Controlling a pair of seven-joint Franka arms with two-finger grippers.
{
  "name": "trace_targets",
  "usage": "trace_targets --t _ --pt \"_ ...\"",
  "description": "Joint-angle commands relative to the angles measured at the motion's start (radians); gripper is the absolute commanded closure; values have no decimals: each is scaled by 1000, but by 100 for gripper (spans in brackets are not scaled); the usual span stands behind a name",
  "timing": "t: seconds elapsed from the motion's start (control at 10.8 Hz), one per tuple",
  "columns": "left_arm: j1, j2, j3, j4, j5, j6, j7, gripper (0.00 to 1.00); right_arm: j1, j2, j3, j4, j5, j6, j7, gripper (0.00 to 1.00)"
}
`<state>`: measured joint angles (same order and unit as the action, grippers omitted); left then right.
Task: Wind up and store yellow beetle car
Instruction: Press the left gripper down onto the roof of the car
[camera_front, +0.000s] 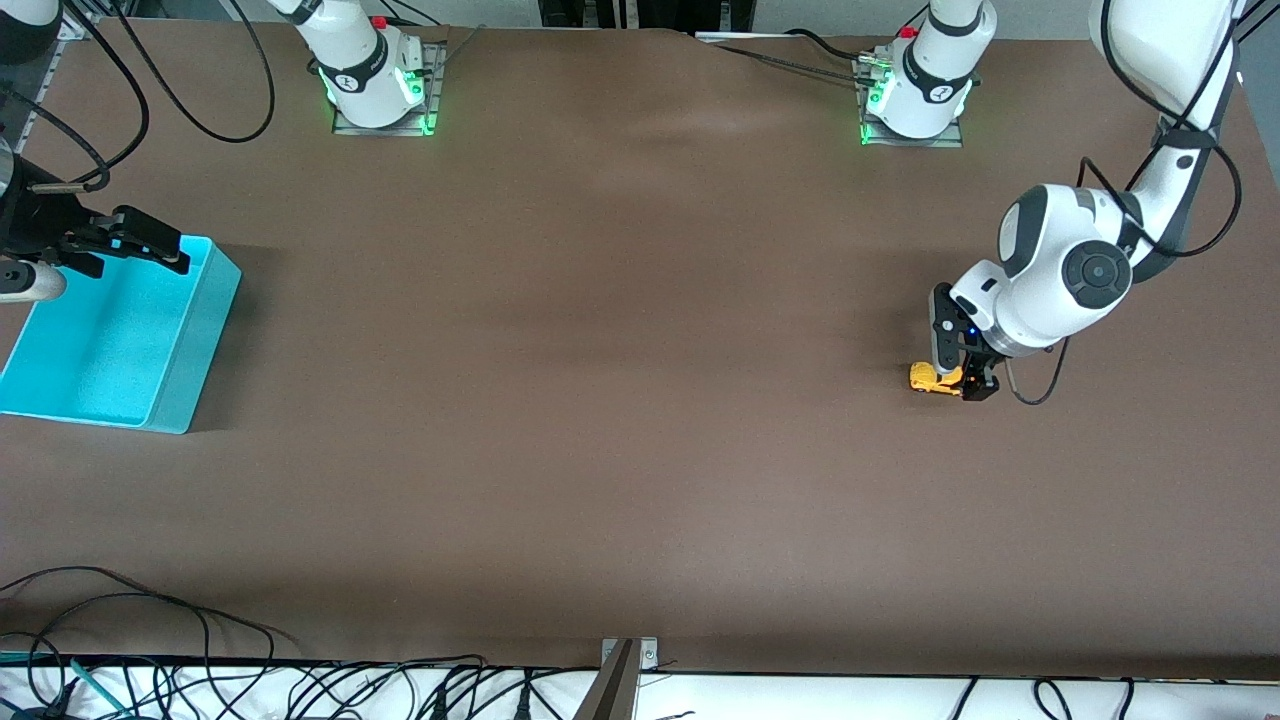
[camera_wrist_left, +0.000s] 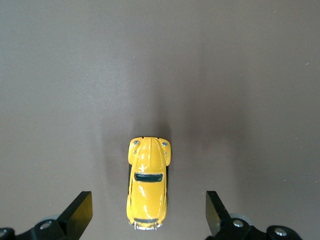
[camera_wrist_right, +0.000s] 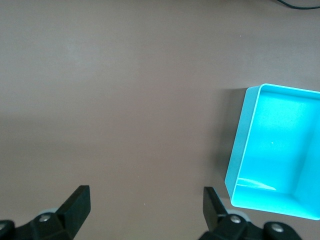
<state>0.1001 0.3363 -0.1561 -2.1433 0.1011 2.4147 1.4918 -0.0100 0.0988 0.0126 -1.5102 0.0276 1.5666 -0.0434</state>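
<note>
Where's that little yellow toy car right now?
The yellow beetle car sits on the brown table toward the left arm's end, directly under the left end effector, between its open fingers and untouched.

- A brown table (camera_front: 620, 400) lay spread below me, its cover faintly rippled toward the bases' edge.
- A cyan bin (camera_front: 195, 335) sat on it at the right arm's end, open-topped, nothing inside that I could see; the right wrist view showed its bare floor (camera_wrist_right: 280, 150).
- Black cables (camera_front: 200, 690) lay tangled along the table's edge nearest the front camera.
- More cables (camera_front: 150, 90) looped over the table's corner above the bin.
</note>
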Motion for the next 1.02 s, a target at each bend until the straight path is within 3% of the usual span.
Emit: trace_targets --t 0.0,0.37,0.46,0.65,0.74,0.84,0.93 --pt "27 52 0 13 43 32 38 0 -1 -8 1 -10 -8 6 0 0" --pt "33 93 0 16 95 81 39 1 -1 -8 1 -10 -8 7 0 0" --pt "36 95 0 14 95 90 39 8 -1 -8 1 -11 -8 6 0 0" --pt "36 107 0 17 120 95 38 40 -1 -8 1 -11 -8 6 0 0" --pt "39 107 -2 17 120 95 39 63 -1 -8 1 -11 -8 6 0 0" --pt "43 107 -2 16 120 95 38 80 -1 -7 1 -11 -8 6 0 0" --pt "62 115 -2 16 120 104 38 81 -1 -7 1 -11 -8 7 0 0"
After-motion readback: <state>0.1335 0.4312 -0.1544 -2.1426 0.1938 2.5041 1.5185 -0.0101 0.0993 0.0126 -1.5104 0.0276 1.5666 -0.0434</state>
